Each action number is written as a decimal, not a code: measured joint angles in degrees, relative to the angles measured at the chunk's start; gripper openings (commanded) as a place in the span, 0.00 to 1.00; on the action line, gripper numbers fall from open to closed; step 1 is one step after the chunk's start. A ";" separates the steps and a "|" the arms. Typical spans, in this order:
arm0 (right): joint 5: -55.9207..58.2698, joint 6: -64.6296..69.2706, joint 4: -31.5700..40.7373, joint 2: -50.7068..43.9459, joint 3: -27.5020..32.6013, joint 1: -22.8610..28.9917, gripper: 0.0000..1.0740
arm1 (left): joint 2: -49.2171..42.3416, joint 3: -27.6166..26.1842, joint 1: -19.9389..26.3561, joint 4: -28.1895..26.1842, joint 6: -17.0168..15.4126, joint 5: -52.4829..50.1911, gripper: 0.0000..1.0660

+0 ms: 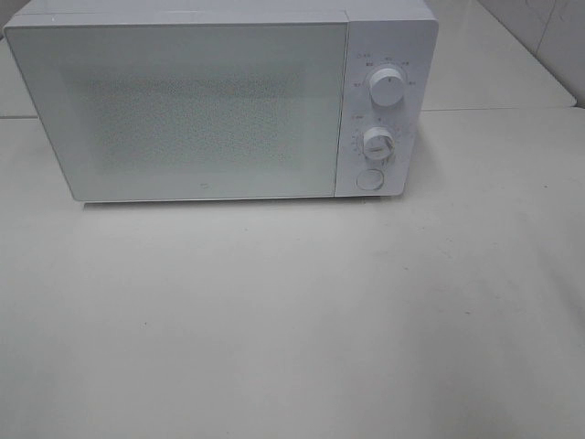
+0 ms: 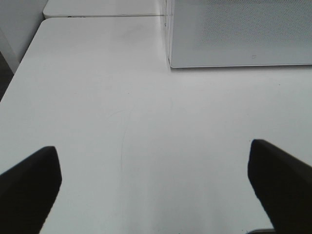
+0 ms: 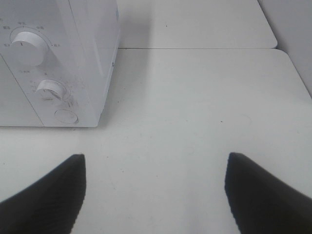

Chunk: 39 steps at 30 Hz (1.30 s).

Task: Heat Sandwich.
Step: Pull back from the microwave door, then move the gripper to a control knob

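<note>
Exterior high: the microwave (image 1: 183, 105) is set at the far edge of the table (image 1: 292, 329); wrist views: left gripper (image 2: 153, 168) and right gripper (image 3: 156, 168) are spread wide, unloaded.

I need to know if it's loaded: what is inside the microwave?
The microwave is shut. Its speckled door shows only a pale haze; whatever is inside, if anything, is hidden behind it.

the right gripper (image 3: 156, 157) hangs over the white table (image 3: 195, 97), jaws wide apart, near the microwave (image 3: 90, 29), whose panel shows a large knob (image 3: 27, 46), a smaller knob (image 3: 51, 90) and a round button (image 3: 66, 116).
</note>
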 measured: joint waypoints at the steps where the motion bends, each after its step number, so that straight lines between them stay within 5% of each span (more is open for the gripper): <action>1: -1.26 0.06 0.00 0.92 0.00 0.00 0.70 | 0.00 0.00 0.00 0.00 0.00 0.00 0.92; 13: -15.13 2.41 0.00 8.88 0.11 0.00 0.70 | 0.00 0.00 0.00 0.00 0.00 0.00 0.92; 23: -35.70 2.58 1.26 14.15 8.59 0.23 0.70 | 0.00 0.00 0.00 0.00 0.00 0.00 0.92; 30: -50.82 -6.99 11.97 19.25 15.18 8.14 0.70 | 0.00 0.00 0.00 0.00 0.00 0.00 0.92; 39: -64.40 -20.51 27.79 27.22 16.62 20.97 0.70 | 0.00 0.00 0.00 0.00 0.00 0.00 0.92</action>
